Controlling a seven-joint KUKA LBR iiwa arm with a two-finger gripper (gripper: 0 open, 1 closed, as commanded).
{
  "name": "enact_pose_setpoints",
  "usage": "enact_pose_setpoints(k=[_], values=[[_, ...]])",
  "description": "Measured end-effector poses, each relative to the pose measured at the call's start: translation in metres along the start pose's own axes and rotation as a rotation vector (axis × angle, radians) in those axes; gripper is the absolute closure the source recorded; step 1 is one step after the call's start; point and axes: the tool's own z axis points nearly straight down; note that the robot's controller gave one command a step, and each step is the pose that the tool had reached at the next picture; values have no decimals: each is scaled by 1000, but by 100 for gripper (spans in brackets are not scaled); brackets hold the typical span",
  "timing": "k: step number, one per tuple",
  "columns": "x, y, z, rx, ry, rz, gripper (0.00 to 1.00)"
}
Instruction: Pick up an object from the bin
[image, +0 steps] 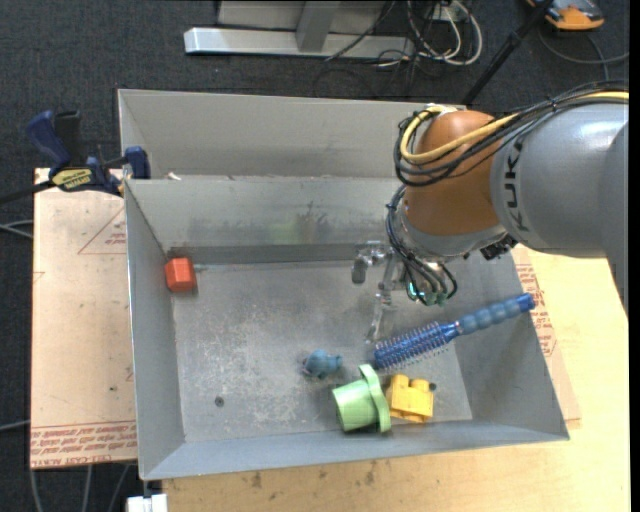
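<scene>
fingers (381, 303) spread, empty | blue brush (450, 330): handle points upper-right, bristles lower-left

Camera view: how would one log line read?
gripper: by blue brush, bristle end | near: green cup, yellow block, small blue thing | far left: orange block

Arm (560, 180) from right — tool (381, 300) downward

Dark carpet (70, 60), tangled cables (441, 36)
</scene>
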Motion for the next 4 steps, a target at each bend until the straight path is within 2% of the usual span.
enact_pose_setpoints(k=[1, 2, 3, 4], values=[[25, -65, 57, -1, -4, -262, 0], [0, -141, 62, 0, -12, -398, 0], [0, -139, 63, -1, -11, -401, 100], [-57, -149, -99, 5, -17, -420, 100]])
